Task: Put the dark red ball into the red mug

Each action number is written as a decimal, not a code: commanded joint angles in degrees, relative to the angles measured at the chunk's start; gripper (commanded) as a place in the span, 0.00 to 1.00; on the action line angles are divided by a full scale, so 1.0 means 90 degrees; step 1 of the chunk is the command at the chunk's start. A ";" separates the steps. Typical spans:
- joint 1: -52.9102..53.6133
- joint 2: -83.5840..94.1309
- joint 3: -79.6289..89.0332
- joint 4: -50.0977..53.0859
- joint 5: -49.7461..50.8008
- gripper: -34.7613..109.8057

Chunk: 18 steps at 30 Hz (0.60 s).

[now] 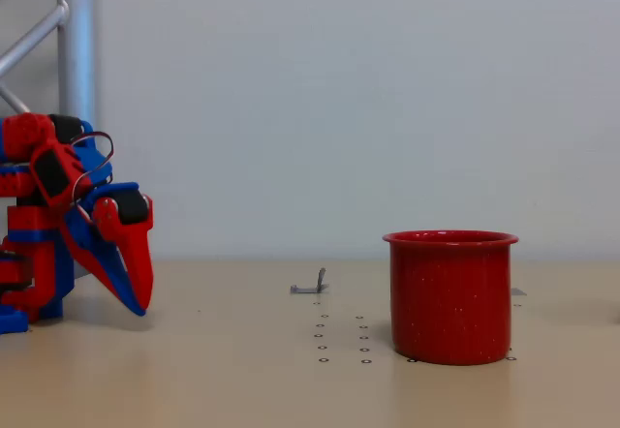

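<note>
In the fixed view the end effector (139, 302) sits at the far left of the picture, folded down close to the arm's base, its red and blue fingers pointing downward with the tips just above the surface (242, 389). The two fingers lie together along their length, tapering to a single closed point with no gap showing and nothing held between them.

The red mug (451, 296) stands upright well apart from the end effector, off to its right across an open stretch of the tan surface. It is a bright red speckled cylinder with a flared, rolled rim, and its base rests flat on the surface. The camera looks at it from the side at roughly rim height, so its inside is hidden and I cannot tell what it contains. As for the dark red ball, I cannot tell where it is.

Between the end effector and the mug, a small grey metal bracket (312, 285) lies on the surface, farther back than the mug and nearer to it than to the end effector. In front of that, just beside the mug's left side, two short columns of small dark ring marks (341, 336) dot the surface. Above and behind the end effector, a silver metal post (76, 41) with a diagonal brace rises along the left edge against a plain pale wall (339, 89).
</note>
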 commanded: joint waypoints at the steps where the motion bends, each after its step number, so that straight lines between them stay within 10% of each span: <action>1: 0.0029 0.0400 0.0068 0.0166 0.0020 0.23; 18: 0.0010 0.1445 0.0410 0.0703 0.0176 0.23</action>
